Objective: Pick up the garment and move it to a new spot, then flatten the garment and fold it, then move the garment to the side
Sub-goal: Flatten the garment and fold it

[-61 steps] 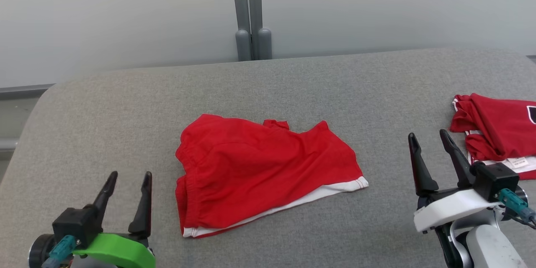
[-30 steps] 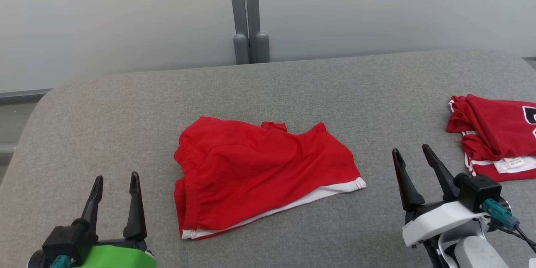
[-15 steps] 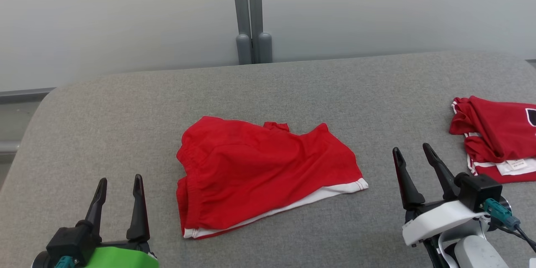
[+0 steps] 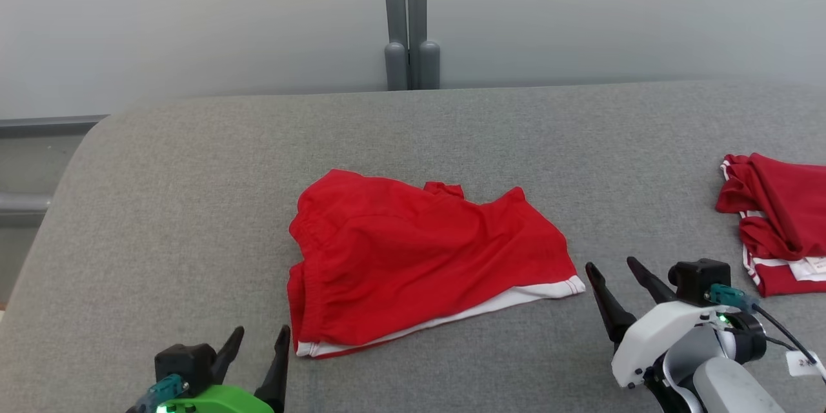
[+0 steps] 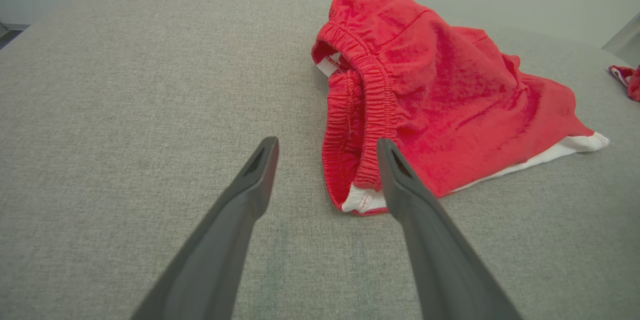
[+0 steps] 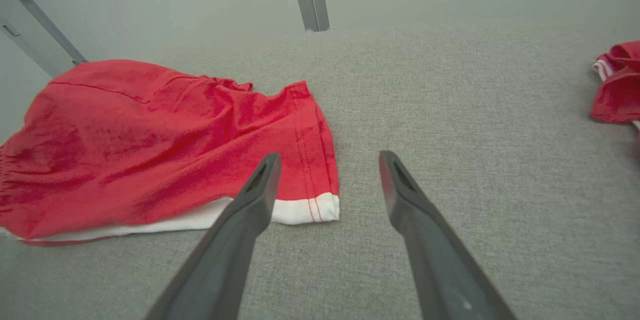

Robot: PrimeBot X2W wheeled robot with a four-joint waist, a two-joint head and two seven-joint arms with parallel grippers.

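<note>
The garment (image 4: 419,258) is a pair of red shorts with a white hem, lying rumpled in the middle of the grey padded table (image 4: 193,174). Its elastic waistband (image 5: 370,105) faces my left side. My left gripper (image 4: 261,335) is open at the bottom edge, just short of the shorts' near left corner (image 5: 362,200). My right gripper (image 4: 610,264) is open too, its fingertips close beside the white-hemmed right corner (image 6: 315,207). Neither gripper holds anything; the left gripper (image 5: 325,145) and the right gripper (image 6: 327,157) both show bare fingers.
A second red garment (image 4: 781,219) with white trim and a label lies folded at the table's right edge, also seen as red cloth (image 6: 617,85). Behind the table is a pale wall with a grey post (image 4: 406,19). The table's left edge (image 4: 58,206) curves away.
The head camera has shifted, so the whole scene sits further right. Both grippers have lowered in the picture and stand closer to the shorts' corners. The shorts have not moved.
</note>
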